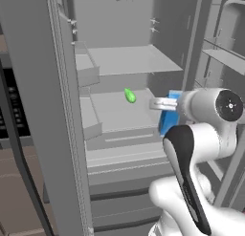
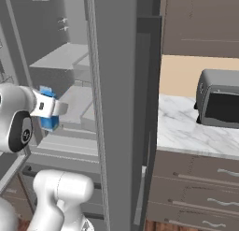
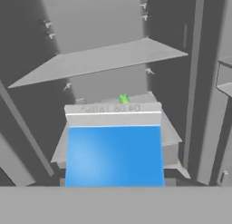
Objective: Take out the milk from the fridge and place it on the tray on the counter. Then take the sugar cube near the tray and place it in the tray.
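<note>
The fridge (image 1: 125, 63) stands open, with grey shelves inside. The milk (image 1: 168, 121) is a small blue carton with a white top, in the air in front of the lower shelf. My gripper (image 1: 165, 104) is shut on its upper part, reaching in from the right. In the right base view the milk (image 2: 48, 122) pokes out above and below the gripper (image 2: 52, 107). In the hand view the milk (image 3: 113, 155) sits very close, covering the lower middle. The white marble counter (image 2: 186, 127) lies right of the fridge. The tray and the sugar cube are out of view.
A small green elongated object (image 1: 129, 95) lies farther back on the lower shelf. Open fridge doors flank the arm, the left door (image 1: 38, 111) and the right door (image 2: 121, 108). A dark boxy appliance (image 2: 219, 104) stands on the counter above brown drawers (image 2: 196, 188).
</note>
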Controlling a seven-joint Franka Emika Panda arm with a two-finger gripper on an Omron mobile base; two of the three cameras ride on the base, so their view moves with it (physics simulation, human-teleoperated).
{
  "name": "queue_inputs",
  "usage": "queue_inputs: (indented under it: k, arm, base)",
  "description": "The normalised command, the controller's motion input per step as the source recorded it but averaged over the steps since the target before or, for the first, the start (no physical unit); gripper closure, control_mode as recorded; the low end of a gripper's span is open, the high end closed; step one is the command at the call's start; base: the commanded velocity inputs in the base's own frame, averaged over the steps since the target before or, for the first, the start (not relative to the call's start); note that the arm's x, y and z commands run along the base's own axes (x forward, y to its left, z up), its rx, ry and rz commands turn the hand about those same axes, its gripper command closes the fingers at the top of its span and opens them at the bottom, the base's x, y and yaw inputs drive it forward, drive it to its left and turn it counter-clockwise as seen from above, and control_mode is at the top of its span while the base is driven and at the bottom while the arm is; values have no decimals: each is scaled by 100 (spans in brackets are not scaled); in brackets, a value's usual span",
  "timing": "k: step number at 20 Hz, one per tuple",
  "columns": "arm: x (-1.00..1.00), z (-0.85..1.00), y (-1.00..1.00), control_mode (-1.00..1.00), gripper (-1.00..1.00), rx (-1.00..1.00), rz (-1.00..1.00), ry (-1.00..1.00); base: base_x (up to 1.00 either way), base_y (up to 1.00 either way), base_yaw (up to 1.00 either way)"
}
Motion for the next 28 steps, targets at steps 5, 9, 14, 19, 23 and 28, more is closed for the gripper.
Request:
queue_inputs:
  k: [5,9,14,19,23,28]
  arm:
    - [-44,5,13,-100,100,0,0,-15]
    - [-25,6,0,100,100,0,1,-5]
    - [0,0,0,100,100,0,0,0]
    - [0,0,0,100,100,0,0,0]
    - [0,0,0,100,100,0,0,0]
    - [0,0,0,100,100,0,0,0]
  base:
    - [0,0,0]
    - [-75,0,6]
    - [-100,-1,15]
    - [-100,-1,12]
    - [-59,-50,-38]
    - [0,-50,-84]
